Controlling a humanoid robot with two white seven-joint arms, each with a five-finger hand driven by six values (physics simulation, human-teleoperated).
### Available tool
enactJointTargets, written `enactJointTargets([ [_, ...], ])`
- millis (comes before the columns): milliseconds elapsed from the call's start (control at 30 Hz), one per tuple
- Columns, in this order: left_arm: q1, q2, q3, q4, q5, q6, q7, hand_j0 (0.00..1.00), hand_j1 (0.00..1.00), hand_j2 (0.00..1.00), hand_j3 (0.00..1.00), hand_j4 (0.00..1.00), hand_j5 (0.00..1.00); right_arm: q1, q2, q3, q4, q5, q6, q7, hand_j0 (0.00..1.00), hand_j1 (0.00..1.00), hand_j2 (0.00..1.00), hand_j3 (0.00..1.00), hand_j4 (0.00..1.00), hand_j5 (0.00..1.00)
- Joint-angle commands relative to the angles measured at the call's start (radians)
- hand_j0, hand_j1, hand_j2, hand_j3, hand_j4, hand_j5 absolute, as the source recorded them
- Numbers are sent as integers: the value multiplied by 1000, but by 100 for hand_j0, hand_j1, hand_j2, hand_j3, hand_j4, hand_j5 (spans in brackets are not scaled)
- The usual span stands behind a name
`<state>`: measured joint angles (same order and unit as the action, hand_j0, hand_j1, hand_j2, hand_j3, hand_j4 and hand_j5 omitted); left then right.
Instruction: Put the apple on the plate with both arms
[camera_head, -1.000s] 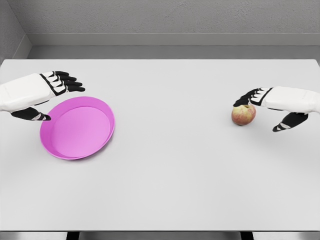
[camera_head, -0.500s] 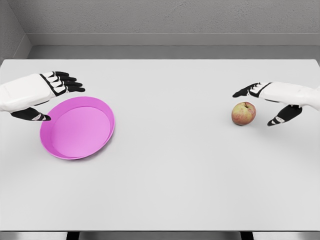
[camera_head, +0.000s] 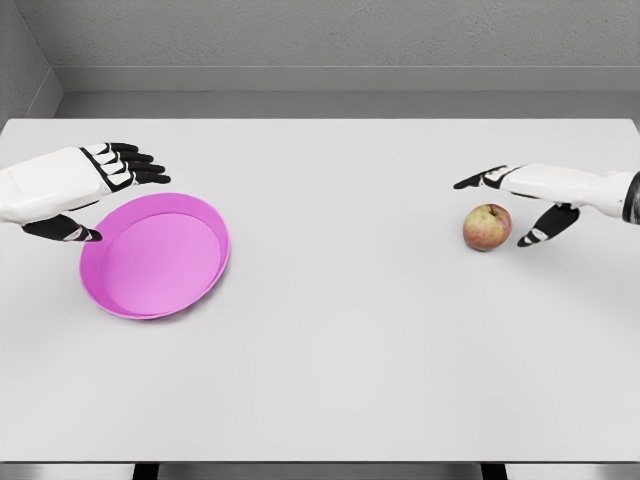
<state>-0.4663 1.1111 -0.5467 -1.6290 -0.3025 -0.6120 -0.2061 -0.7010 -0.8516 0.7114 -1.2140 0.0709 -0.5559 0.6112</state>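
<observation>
The right hand (camera_head: 515, 195), fingers spread, is moving in toward the apple (camera_head: 487, 227), still ungrasped, well apart from the plate (camera_head: 155, 255) on the counter (camera_head: 340, 330).

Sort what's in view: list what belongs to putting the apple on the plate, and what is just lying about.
Part of the job:
apple
pink plate
right hand, open beside the apple
left hand, open by the plate

Just there:
white table, which carries everything; no other loose items show

No legible text, label or number anywhere, as far as this soft render shows.
</observation>
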Motion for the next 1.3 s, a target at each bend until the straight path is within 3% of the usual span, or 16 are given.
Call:
enactJointTargets([
  [0,0,1,1,0,6,1,1,100,100,100,100,100,100,0,20,20,28,0,4,0,100,100,100,100,100,100],
  [567,0,1,1,0,6,1,1,100,100,100,100,100,100,-20,59,46,108,21,4,0,100,100,100,100,100,100],
  [700,0,1,1,0,6,1,1,100,100,100,100,100,100,-32,94,48,145,47,4,0,100,100,100,100,100,100],
  [1267,0,-5,1,1,5,1,-13,100,100,100,100,100,100,-38,94,62,146,49,4,0,99,99,99,99,99,99],
])
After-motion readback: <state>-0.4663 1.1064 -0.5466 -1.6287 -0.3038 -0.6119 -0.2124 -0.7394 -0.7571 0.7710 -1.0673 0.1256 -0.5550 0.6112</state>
